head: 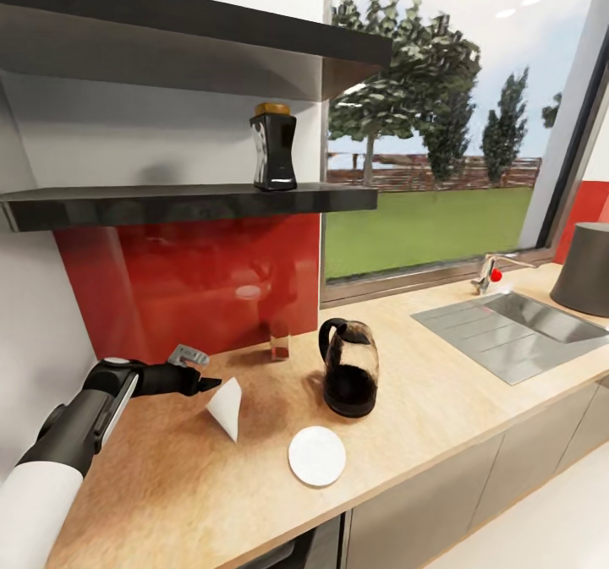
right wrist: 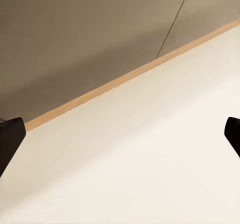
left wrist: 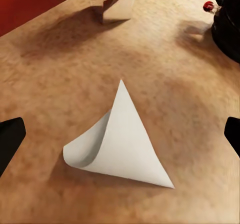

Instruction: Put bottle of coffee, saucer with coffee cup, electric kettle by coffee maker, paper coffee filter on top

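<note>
One paper coffee filter [left wrist: 122,141] lies on the counter [head: 423,400], a white cone on its side just beside the left gripper [head: 203,383] and near the coffee maker [head: 349,369]. Picking it up looks like the step in hand; I judge it best to come in low and pinch the curled open edge, gently, since thin paper will crumple or slide. Its jaws stand wide apart, holding and touching nothing. The right gripper [right wrist: 120,134] faces floor and cabinet, jaws likewise apart and empty.
</note>
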You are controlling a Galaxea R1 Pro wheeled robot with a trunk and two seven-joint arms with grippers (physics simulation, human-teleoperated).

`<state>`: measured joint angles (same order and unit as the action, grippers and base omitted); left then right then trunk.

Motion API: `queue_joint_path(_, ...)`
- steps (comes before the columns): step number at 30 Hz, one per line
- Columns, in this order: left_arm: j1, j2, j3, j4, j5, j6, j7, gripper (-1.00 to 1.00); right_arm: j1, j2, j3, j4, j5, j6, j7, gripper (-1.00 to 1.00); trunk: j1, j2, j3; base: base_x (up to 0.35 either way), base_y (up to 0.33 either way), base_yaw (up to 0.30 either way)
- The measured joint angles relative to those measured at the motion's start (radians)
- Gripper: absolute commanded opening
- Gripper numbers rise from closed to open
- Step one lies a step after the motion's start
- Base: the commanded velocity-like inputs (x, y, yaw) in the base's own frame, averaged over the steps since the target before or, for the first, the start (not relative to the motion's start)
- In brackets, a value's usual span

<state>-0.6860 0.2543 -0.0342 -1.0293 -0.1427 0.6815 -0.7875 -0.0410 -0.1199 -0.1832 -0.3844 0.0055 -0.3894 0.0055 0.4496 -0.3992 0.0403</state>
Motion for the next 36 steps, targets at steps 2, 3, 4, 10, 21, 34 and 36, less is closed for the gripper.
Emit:
queue_joint_path(2, 0.000, 0.000, 0.000, 0.000, 0.000, -0.001, 0.000, 1.00, 0.000, 0.000, 0.000, 0.000, 0.000, 0.000, 0.000, 1.00, 0.000, 0.000, 0.000, 0.010, 0.002, 0.000)
queue_joint_path(3, 0.000, 0.000, 0.000, 0.001, 0.001, -0.001, 0.000, 1.00, 0.000, 0.000, 0.000, 0.000, 0.000, 0.000, 0.000, 1.00, 0.000, 0.000, 0.000, 0.029, 0.001, 0.000)
queue_joint_path(4, 0.000, 0.000, 0.000, 0.001, 0.001, -0.001, 0.000, 1.00, 0.000, 0.000, 0.000, 0.000, 0.000, 0.000, 0.000, 1.00, 0.000, 0.000, 0.000, 0.057, 0.001, 0.000)
queue_joint_path(10, 0.001, 0.000, -0.001, 0.001, 0.001, -0.003, 0.000, 1.00, 0.000, 0.000, 0.000, 0.001, 0.000, 0.000, 0.000, 1.00, 0.000, 0.000, 0.000, 0.168, 0.000, 0.000)
queue_joint_path(21, 0.002, -0.011, -0.066, 0.002, 0.004, -0.002, 0.000, 1.00, 0.000, 0.000, -0.002, 0.000, -0.001, 0.000, 0.000, 1.00, 0.000, 0.000, 0.000, 0.035, 0.000, -0.029)
queue_joint_path(34, 0.002, -0.001, -0.077, 0.004, 0.003, -0.002, -0.003, 1.00, 0.000, 0.000, -0.002, 0.000, 0.000, 0.000, -0.001, 1.00, 0.000, 0.000, 0.002, 0.000, 0.000, -0.072)
queue_joint_path(36, 0.002, 0.000, -0.077, 0.010, 0.003, -0.002, -0.003, 1.00, 0.000, 0.000, -0.002, 0.000, 0.000, 0.000, -0.001, 1.00, 0.000, 0.000, 0.002, 0.000, 0.000, -0.004)
